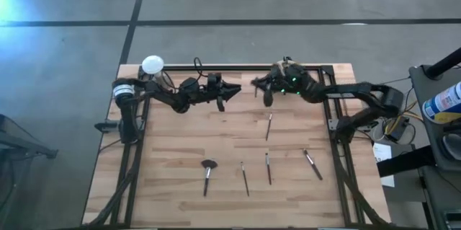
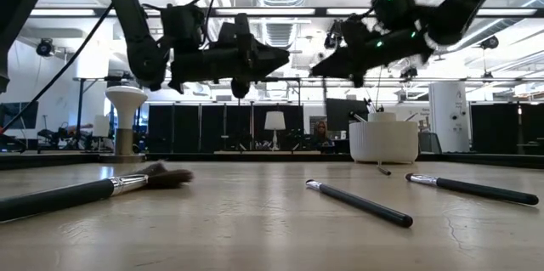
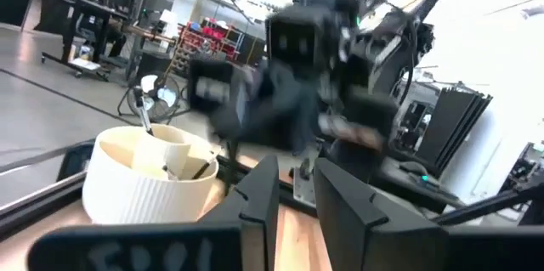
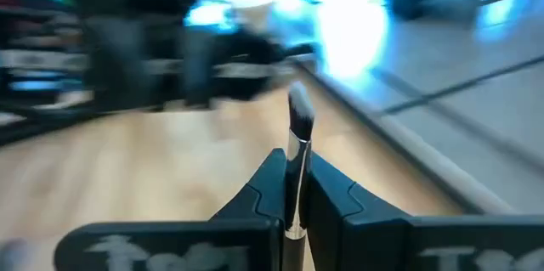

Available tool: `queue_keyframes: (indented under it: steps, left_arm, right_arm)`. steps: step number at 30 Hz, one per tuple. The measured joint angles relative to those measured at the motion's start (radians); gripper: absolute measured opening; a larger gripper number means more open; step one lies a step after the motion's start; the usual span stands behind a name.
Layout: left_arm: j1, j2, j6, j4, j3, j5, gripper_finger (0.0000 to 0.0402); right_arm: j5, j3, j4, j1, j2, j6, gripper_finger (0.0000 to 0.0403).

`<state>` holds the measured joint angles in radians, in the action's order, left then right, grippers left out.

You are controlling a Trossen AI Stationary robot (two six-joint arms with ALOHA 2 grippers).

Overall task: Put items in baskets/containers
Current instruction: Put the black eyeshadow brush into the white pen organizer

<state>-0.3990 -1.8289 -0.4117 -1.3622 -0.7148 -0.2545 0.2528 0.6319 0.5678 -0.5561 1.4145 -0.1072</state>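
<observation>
Right pincer [image 4: 293, 188] is clamped on a thin brush [image 4: 297, 135], gripped at the metal ferrule so the bristle tip stands out past the fingers, which suits dropping it handle-first into the cream-white cup [image 3: 153, 177]; in the high view this pincer [image 1: 261, 86] hangs above the far middle of the table [image 1: 173, 165], and the cup itself is hidden there beneath the arms; the low view shows the cup [image 2: 383, 141] standing at the far side with brush handles already poking out of its top. Left pincer [image 3: 293, 194] hovers opposite, facing the right one across a gap, its fingers a little apart with nothing between them; it looks to have nothing left to carry for the moment.

Five brushes lie loose on the near half of the pale wooden planks: the fluffy-headed brush [image 1: 208, 172] toward the left, three thin ones near the middle and one to the right, so the job is judged roughly half done. A white disc on a stand [image 1: 152, 65] sits at the far left corner; beyond the table is grey concrete floor, and the low view looks into a lit workshop with dark partitions.
</observation>
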Motion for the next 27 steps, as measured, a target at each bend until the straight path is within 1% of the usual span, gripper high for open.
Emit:
queue_keyframes:
  steps: [3,5,9,13,17,23,27]
  left_arm:
    - [0.000,0.002,0.019,0.001,0.015,-0.023,0.0072]
    - [0.000,0.002,0.020,0.002,0.017,-0.031,0.0071]
    - [0.000,0.002,0.023,0.010,0.016,-0.042,0.0071]
    - [0.000,0.002,0.024,0.016,0.016,-0.043,0.0071]
    - [0.000,0.002,0.024,0.018,0.016,-0.043,0.0071]
    - [0.000,0.002,0.019,0.041,0.016,-0.044,0.0071]
    - [0.000,0.002,-0.011,0.084,0.015,-0.044,0.0071]
  right_arm:
    - [-0.126,-0.001,-0.137,-0.055,-0.117,0.089,0.0015]
    - [-0.183,-0.003,-0.180,-0.100,-0.174,0.131,0.0015]
    - [-0.207,-0.013,-0.214,-0.207,-0.241,0.154,0.0015]
    - [-0.223,-0.030,-0.218,-0.305,-0.237,0.175,0.0015]
    - [-0.226,-0.044,-0.216,-0.367,-0.198,0.175,0.0015]
    - [-0.222,-0.066,-0.215,-0.378,-0.172,0.154,0.0019]
    - [-0.234,-0.069,-0.220,-0.378,-0.166,0.111,0.0054]
